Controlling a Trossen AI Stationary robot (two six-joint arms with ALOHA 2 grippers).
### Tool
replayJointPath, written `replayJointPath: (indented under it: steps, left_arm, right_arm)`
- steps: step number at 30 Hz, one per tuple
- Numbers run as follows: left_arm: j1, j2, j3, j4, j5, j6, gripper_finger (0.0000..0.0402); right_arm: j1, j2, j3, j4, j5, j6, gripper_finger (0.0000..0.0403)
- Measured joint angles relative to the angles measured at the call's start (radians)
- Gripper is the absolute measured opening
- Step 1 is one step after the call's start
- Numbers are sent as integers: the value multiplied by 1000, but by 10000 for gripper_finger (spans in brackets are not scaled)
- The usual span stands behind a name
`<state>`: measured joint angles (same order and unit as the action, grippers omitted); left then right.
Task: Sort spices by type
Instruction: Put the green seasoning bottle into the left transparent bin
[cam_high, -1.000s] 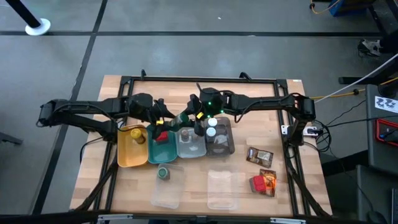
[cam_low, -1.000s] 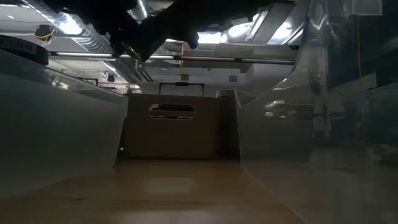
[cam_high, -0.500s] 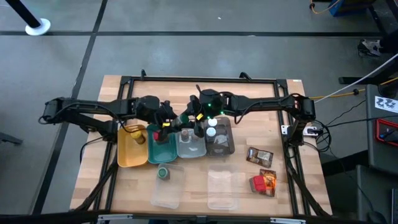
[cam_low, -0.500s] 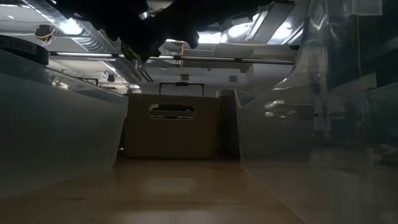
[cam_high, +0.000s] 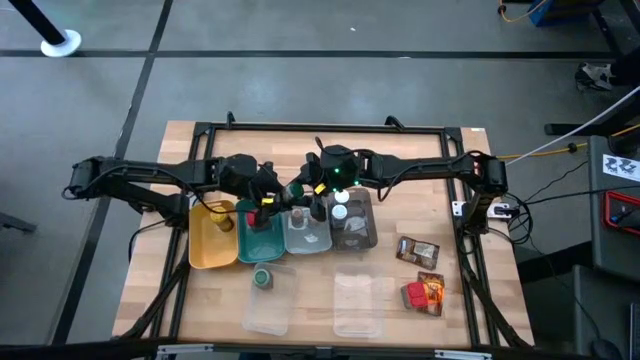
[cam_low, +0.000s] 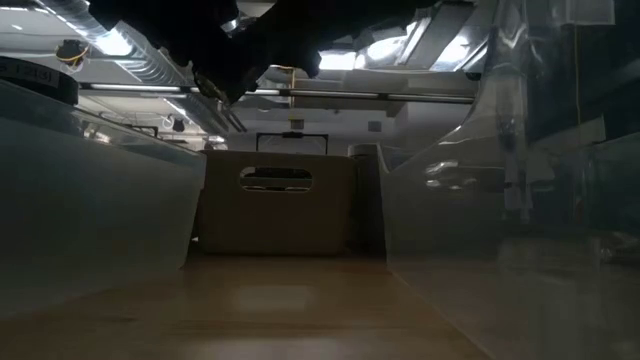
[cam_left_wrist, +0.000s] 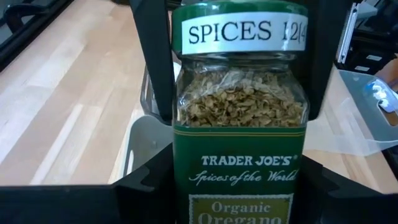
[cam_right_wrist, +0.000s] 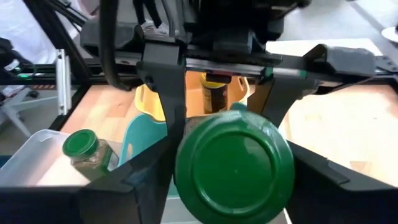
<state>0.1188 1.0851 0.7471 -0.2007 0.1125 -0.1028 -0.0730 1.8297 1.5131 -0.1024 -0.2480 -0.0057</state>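
On the wooden table (cam_high: 200, 300) four trays stand side by side in a row: a yellow tray (cam_high: 212, 238), a teal tray (cam_high: 260, 240), and two grey trays (cam_high: 305, 235) more to the right. I think each tray is meant for one type of spice, and this is why they are lined up so close together.

Both arms reach to the middle, above this row. The left gripper (cam_high: 268, 194) is over the far edge of the teal tray, and its fingers are clamped on an oregano jar (cam_left_wrist: 239, 118), seen upright between them in the left wrist view. The right gripper (cam_high: 303, 190) is just beside it, over the first grey tray, and it has its part-open fingers on both sides of the same jar's cap.

Two clear trays stand on the near part of the table. Another green-capped jar (cam_high: 262, 278) stands near them, not yet sorted. Far to the right lie flat pouches (cam_high: 417, 250) and a red packet (cam_high: 423, 294), well apart from the trays.
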Motion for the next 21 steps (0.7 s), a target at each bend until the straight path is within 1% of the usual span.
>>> replayJointPath:
  steps: [4, 9, 15, 21]
  left_arm:
    - [0, -6, 0, -7, -3, 2, 184]
    - [0, -45, 0, -29, -4, 1, 185]
    - [-20, -129, 0, -74, -6, -10, 185]
    - [-109, -223, 0, -94, -4, -49, 188]
  right_arm:
    - [11, 0, 0, 7, 47, -2, 270]
    - [15, -8, 0, 5, 53, -3, 289]
    - [15, -54, 0, -11, 54, -13, 291]
    - [16, -112, 0, -31, 57, -118, 291]
